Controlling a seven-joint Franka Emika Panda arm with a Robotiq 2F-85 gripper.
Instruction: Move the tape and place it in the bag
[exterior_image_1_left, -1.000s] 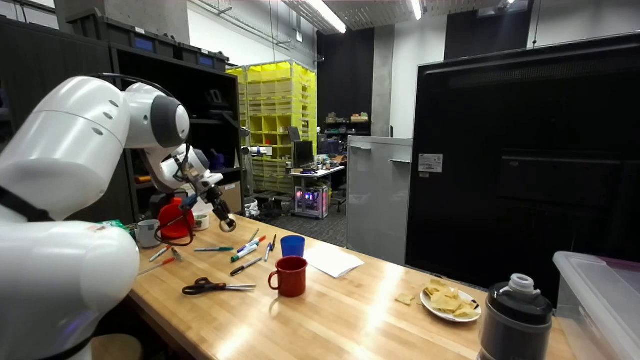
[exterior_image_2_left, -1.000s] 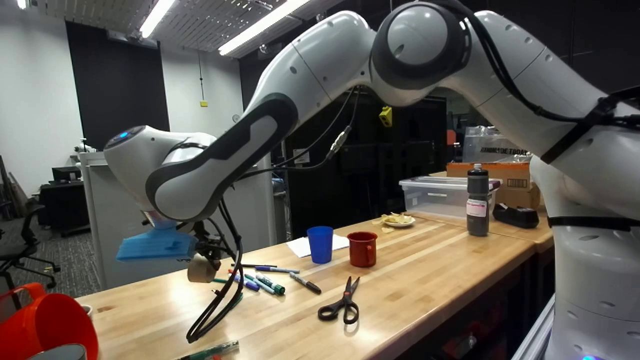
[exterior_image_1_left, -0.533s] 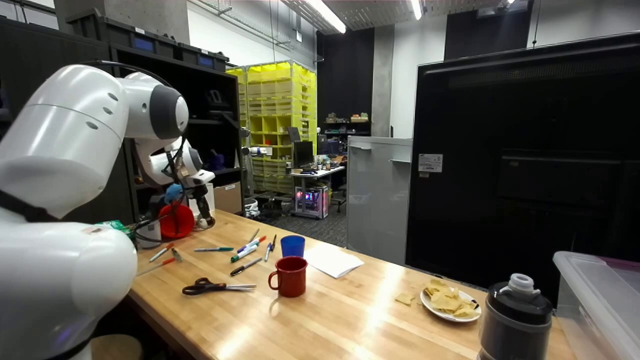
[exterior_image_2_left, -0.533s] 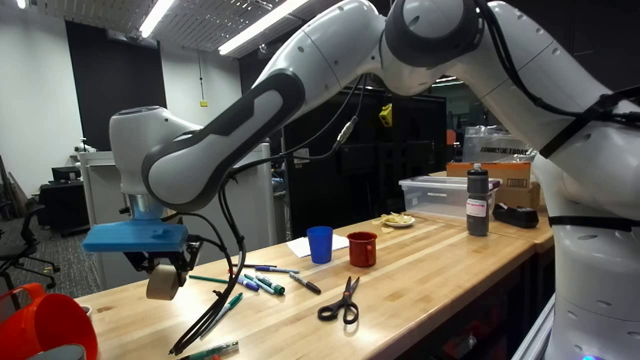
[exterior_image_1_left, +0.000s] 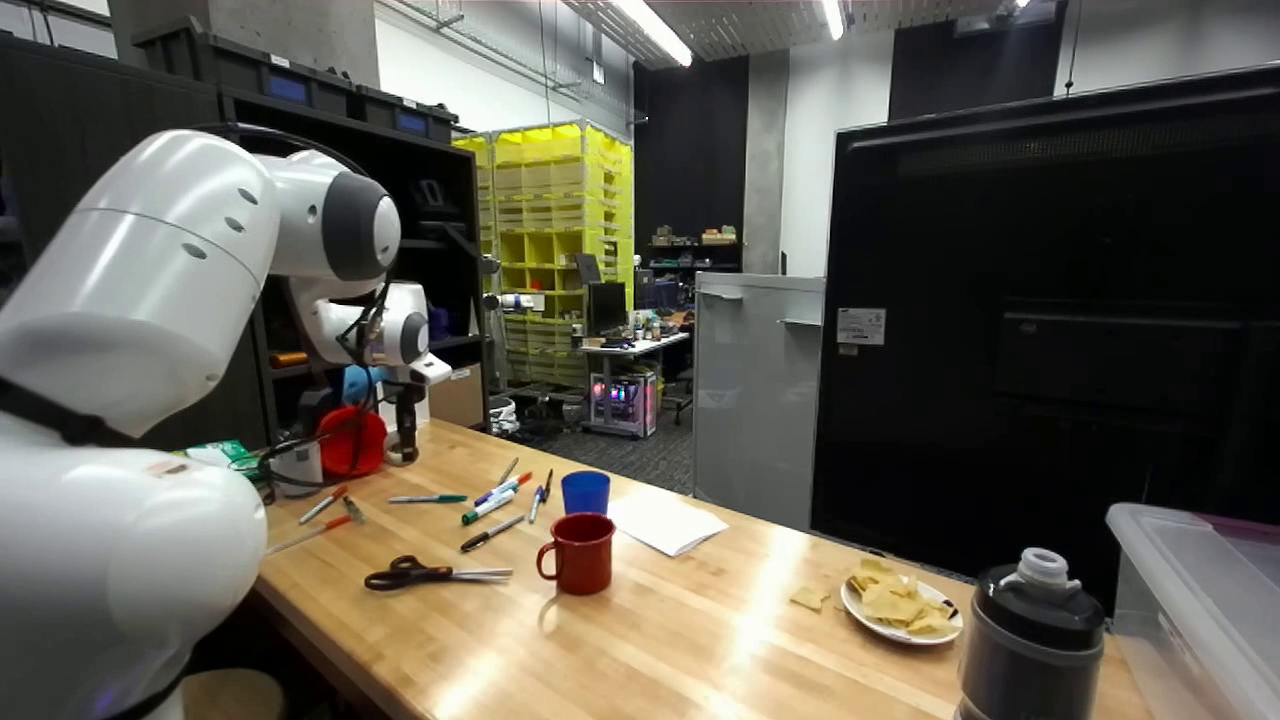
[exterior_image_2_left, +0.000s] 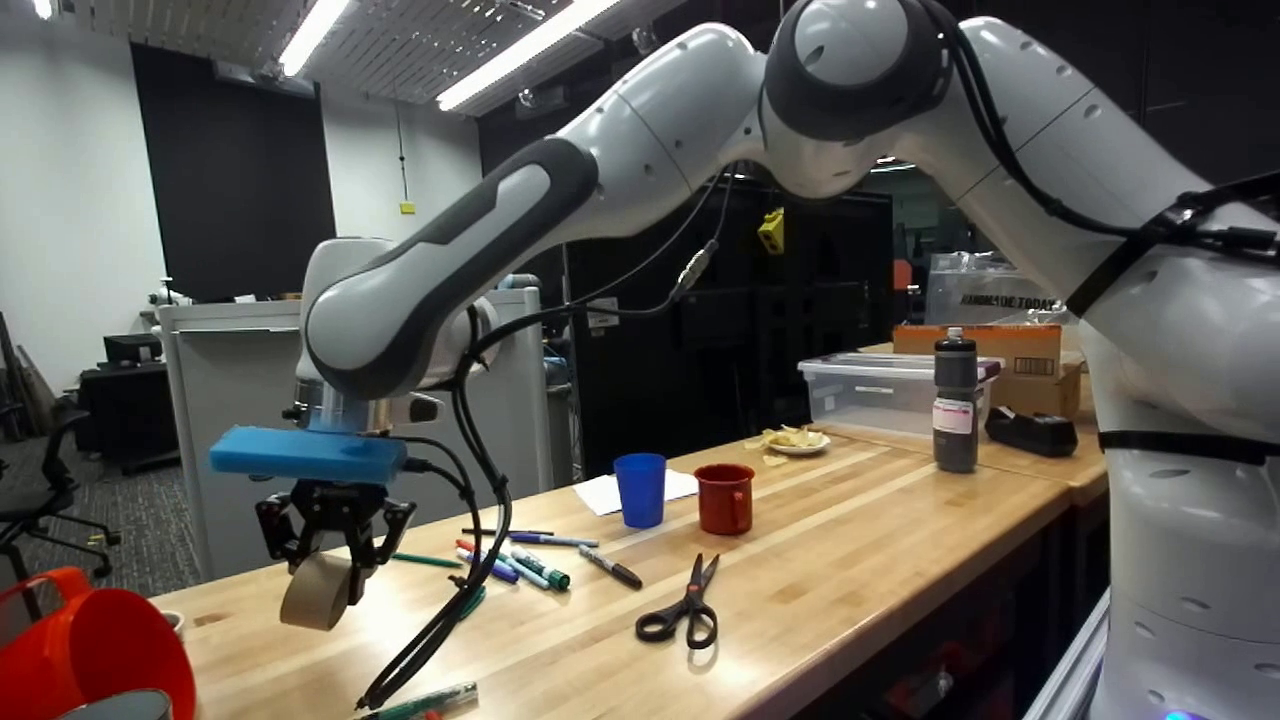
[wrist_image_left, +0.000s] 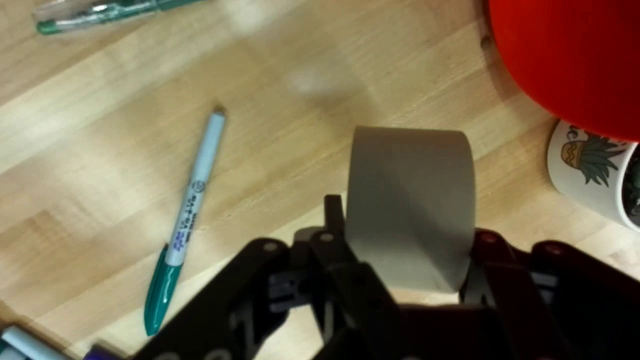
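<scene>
Gripper (wrist_image_left: 407, 235) grasps a tape roll (exterior_image_2_left: 316, 592) over one end of the table (exterior_image_1_left: 640, 650), pointing down beneath an arched arm (exterior_image_2_left: 660, 135).
At that end's edge sit the red bag (exterior_image_2_left: 120, 650) and a white pot (wrist_image_left: 585, 172), contents dark; chips (exterior_image_1_left: 900, 603) fill a white plate (exterior_image_1_left: 872, 626) by the long far edge.

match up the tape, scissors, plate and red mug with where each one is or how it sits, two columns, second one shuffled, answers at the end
Things
1. tape
2. scissors
3. plate
4. red mug

Places and states
A. lying flat, slightly open, on the table
B. standing upright beside the blue cup
C. held in the gripper
D. under a pile of chips

Pairs: 1-C, 2-A, 3-D, 4-B
</scene>
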